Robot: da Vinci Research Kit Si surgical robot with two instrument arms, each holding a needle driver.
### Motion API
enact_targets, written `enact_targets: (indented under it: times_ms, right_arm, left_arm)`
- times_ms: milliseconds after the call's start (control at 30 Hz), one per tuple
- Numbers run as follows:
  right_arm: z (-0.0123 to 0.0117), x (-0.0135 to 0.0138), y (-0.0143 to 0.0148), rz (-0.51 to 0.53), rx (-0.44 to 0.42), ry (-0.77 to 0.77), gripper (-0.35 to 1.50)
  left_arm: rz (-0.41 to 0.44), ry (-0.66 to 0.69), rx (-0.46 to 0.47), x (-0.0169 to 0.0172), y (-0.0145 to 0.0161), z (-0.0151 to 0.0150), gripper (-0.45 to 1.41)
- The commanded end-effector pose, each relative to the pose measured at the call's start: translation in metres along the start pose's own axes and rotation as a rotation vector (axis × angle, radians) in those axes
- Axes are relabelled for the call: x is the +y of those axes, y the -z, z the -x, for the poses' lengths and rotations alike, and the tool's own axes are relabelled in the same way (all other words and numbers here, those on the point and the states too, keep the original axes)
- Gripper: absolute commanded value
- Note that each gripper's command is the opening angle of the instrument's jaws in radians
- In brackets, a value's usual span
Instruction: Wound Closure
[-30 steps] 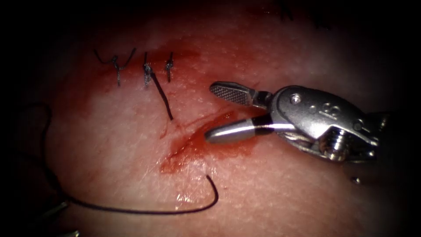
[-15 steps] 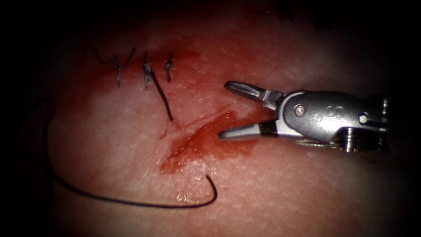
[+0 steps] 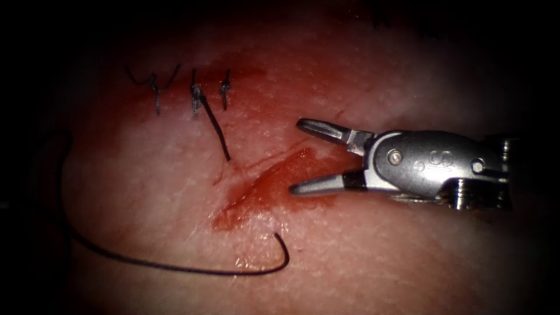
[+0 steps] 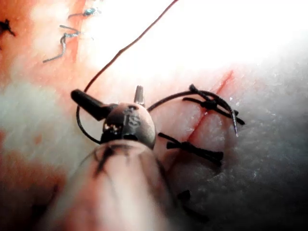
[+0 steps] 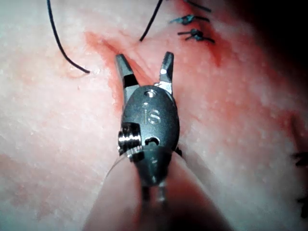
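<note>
Endoscope view: right pincer (image 3: 297, 156) gapes wide, holding nothing, straddling the red fluid (image 3: 274, 184) in the cut (image 3: 256, 189) on the tissue (image 3: 361, 251). Thread (image 3: 175, 269) curls below the cut; needle not discernible. Left wrist view: left pincer (image 4: 108, 96) parted, thread (image 4: 120, 50) looping beside it. Right wrist view: right pincer (image 5: 144, 65) spread, empty.

The tissue (image 3: 373, 70) has a cut (image 3: 265, 186) with red fluid (image 3: 274, 184). Dark thread (image 3: 175, 269) lies near it, knots (image 3: 195, 93) farther left.
</note>
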Motion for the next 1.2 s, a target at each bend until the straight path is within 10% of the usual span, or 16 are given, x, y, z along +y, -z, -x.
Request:
enact_targets:
  times_ms: [33, 600, 867, 1000, 1200]
  right_arm:
    - [0.0004, -0.0004, -0.0009, -0.001, 0.002, 0.001, 1.14]
    - [0.0009, -0.0011, -0.001, -0.004, 0.007, 0.014, 1.14]
    - [0.001, -0.0012, -0.001, -0.004, 0.007, 0.015, 1.14]
    - [0.001, -0.0013, -0.001, -0.004, 0.006, 0.01, 1.13]
    - [0.001, -0.0013, -0.001, -0.004, 0.006, 0.01, 1.11]
  left_arm:
    - [0.027, -0.006, -0.001, 0.0013, -0.0008, 0.0002, 0.93]
    - [0.093, -0.127, 0.0, 0.005, -0.0049, -0.0011, 0.71]
    - [0.084, -0.128, 0.013, 0.0041, -0.005, -0.0016, 0.29]
    - [0.067, -0.144, 0.03, 0.0036, -0.0045, -0.0026, -0.45]
    - [0.063, -0.143, 0.031, 0.0036, -0.004, -0.0032, -0.45]
